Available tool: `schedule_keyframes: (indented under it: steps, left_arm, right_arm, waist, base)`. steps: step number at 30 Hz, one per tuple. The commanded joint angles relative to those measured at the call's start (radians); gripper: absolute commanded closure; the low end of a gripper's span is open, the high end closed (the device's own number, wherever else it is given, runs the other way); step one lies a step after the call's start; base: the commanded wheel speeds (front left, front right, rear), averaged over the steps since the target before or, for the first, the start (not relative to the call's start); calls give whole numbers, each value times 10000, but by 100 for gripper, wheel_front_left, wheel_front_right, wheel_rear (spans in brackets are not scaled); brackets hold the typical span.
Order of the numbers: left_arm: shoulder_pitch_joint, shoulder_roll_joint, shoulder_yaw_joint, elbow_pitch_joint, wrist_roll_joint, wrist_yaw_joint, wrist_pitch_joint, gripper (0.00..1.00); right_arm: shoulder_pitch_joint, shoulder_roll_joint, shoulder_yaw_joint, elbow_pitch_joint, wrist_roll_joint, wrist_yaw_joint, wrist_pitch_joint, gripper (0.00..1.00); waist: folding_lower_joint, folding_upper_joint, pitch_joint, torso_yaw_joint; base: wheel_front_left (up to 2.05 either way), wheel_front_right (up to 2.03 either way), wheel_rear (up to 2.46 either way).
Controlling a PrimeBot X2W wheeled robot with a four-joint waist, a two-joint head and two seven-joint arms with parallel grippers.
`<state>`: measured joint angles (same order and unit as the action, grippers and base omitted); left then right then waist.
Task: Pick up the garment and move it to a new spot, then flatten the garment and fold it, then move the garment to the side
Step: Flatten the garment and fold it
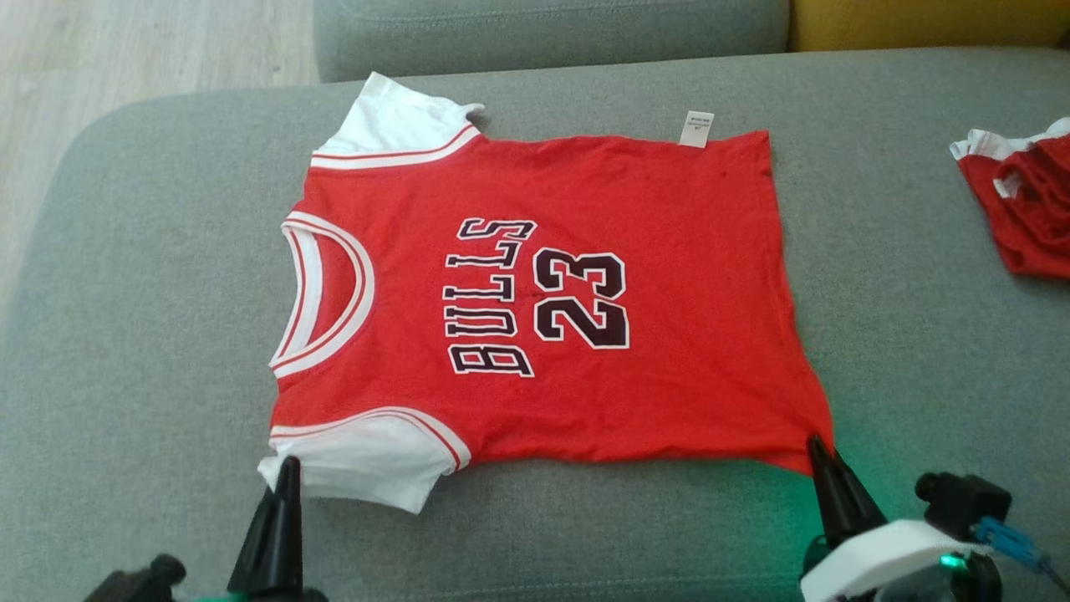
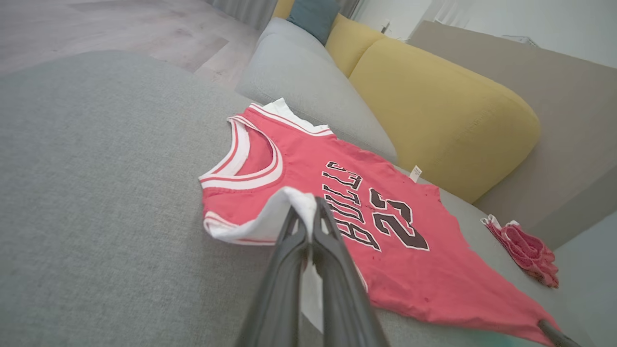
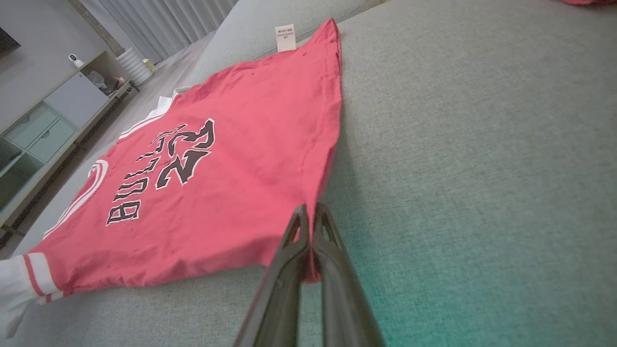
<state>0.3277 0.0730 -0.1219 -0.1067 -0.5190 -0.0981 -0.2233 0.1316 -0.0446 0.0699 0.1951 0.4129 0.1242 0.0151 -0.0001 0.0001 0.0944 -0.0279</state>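
Left wrist view: left gripper (image 2: 307, 210) pinches jersey (image 2: 409, 274) sleeve (image 2: 270, 219); right wrist view: right gripper (image 3: 311, 210) pinches hem (image 3: 322, 178)

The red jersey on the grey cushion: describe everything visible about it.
The red jersey is a soft fabric shirt with white sleeves, red-striped white trim at neck and armholes, and dark BULLS 23 lettering outlined in white. A white label pokes from its far edge. It lies spread nearly flat, print up, on the grey sofa cushion, neck toward the robot's left. The left gripper is shut on the near white sleeve, holding it raised; the right gripper is shut on the near hem corner.
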Motion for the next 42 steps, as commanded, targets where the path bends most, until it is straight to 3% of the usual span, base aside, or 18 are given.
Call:
schedule_keyframes:
  steps: [1,12,22,30,38,39,40,41,42]
  left_arm:
    - [-650,-100,318,-194,-112,-19,-122,100]
    - [-3150,-186,140,839,-750,-10,-253,100]
    - [-5565,-122,492,2919,17,-70,-374,100]
    - [-6536,-166,1217,3520,480,-175,-382,100]
    - [-7154,-209,1336,4453,983,-270,-383,100]
    - [-7218,-211,1350,4560,1000,-276,-383,100]
    - [-7287,-213,1346,4633,1034,-283,-384,89]
    - [-7360,-215,1353,4672,1053,-289,-384,62]
    - [-7434,-217,1374,4700,1063,-295,-384,3]
  right_arm:
    - [-612,-60,297,-191,109,65,-174,100]
    - [-2235,-58,385,714,963,65,-902,100]
    - [-3940,-57,544,1951,1340,65,-1395,100]
    - [-4926,-57,858,2989,1568,65,-1879,100]
    - [-5971,-57,1328,4271,1719,65,-2144,100]
    - [-6077,-57,1366,4376,1757,65,-2178,84]
    - [-6186,-57,1398,4478,1796,65,-2211,60]
    - [-6295,-57,1431,4562,1848,65,-2251,26]
    - [-6399,-57,1458,4630,1910,65,-2296,0]
  waist:
    - [1,-1,67,-16]
    - [1,-1,847,-44]
    - [1,-1,1496,-95]
    - [1,-1,1868,-260]
    - [1,-1,2170,-455]
    - [1,-1,2188,-459]
    - [1,-1,2213,-465]
    - [1,-1,2232,-469]
    - [1,-1,2246,-473]
  base:
    - [0,0,0]
    - [0,0,0]
    - [0,0,0]
    - [0,0,0]
    - [0,0,0]
    - [0,0,0]
    - [0,0,0]
    - [0,0,0]
    - [0,0,0]
